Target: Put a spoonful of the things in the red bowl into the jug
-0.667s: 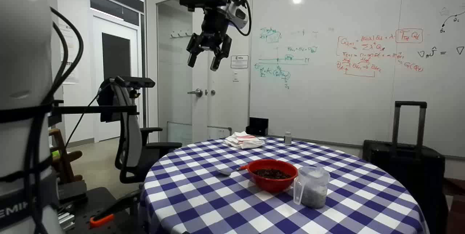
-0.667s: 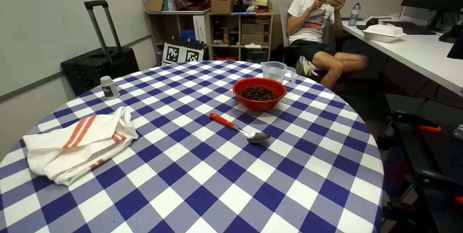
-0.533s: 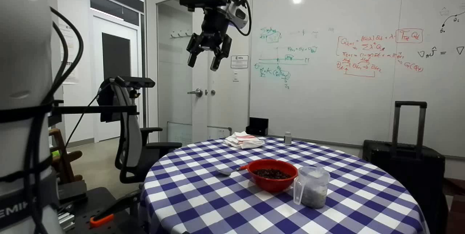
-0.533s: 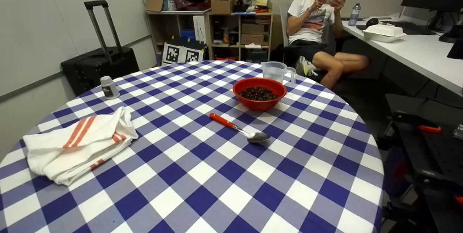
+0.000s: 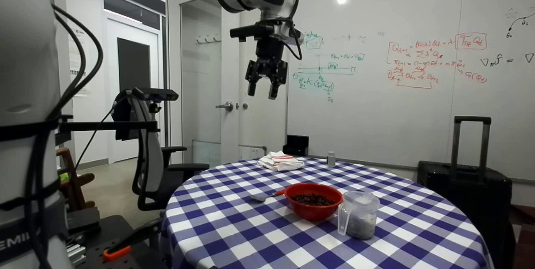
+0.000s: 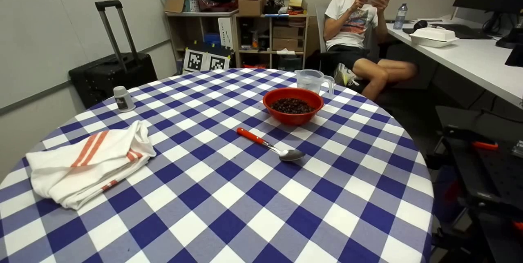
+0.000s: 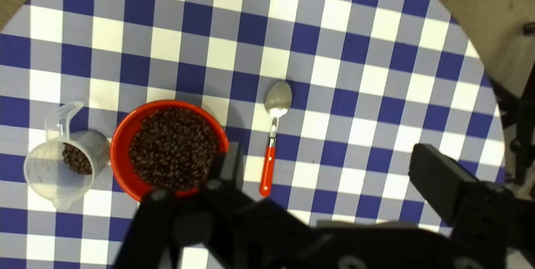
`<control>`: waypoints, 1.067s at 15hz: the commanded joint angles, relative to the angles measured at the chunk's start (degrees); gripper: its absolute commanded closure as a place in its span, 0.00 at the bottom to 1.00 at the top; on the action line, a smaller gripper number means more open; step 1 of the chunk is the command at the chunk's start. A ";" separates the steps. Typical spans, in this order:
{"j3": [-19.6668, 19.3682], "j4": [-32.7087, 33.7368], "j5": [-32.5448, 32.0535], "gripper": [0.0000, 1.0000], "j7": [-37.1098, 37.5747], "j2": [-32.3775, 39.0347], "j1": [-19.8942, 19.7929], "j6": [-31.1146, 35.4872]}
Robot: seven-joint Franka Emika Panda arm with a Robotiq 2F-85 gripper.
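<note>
The red bowl (image 5: 313,214) is full of dark beans and stands on the checked tablecloth; it shows in an exterior view (image 6: 292,119) and the wrist view (image 7: 120,148). The clear jug (image 5: 362,214) stands close beside it, also in an exterior view (image 6: 309,80); in the wrist view, some dark beans show in the jug (image 7: 99,145). A red-handled spoon (image 6: 266,144) lies on the cloth beside the bowl, also in the wrist view (image 7: 271,140). My gripper (image 5: 262,94) is open and empty, high above the table; in the wrist view (image 7: 326,152) the spoon lies below, between its fingers.
A folded white towel with red stripes (image 6: 92,159) and a small grey shaker (image 6: 124,99) stand on the round table (image 6: 229,197). A black suitcase (image 6: 112,73) is beside the table. A person (image 6: 351,22) sits beyond it near a white desk (image 6: 486,63).
My gripper has moved down and to the right in an exterior view. Its fingertips now show at the top edge of an exterior view. The bowl, jug and spoon have not moved.
</note>
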 commanded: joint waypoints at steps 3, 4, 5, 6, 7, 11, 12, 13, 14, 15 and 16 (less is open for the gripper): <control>0.56 8.09 -1.62 0.00 10.85 13.58 0.03 9.03; 0.54 9.19 -2.05 0.00 11.97 15.60 0.36 9.74; 0.54 10.10 -3.30 0.00 13.25 17.46 0.87 10.45; 0.47 10.91 -5.01 0.00 14.29 19.30 1.47 11.21; 0.31 11.67 -6.81 0.00 15.36 21.10 2.09 11.82; -0.42 14.87 -11.87 0.00 17.60 27.76 4.29 12.50; -0.57 15.76 -12.19 0.00 17.50 29.45 4.51 12.86; -0.77 16.54 -12.35 0.00 17.42 30.78 4.68 13.31; -0.93 17.35 -12.06 0.00 16.96 32.27 4.60 14.11; -1.12 18.19 -11.72 0.00 16.38 33.66 4.48 14.87; -1.27 19.06 -11.33 0.00 15.71 34.98 4.24 15.52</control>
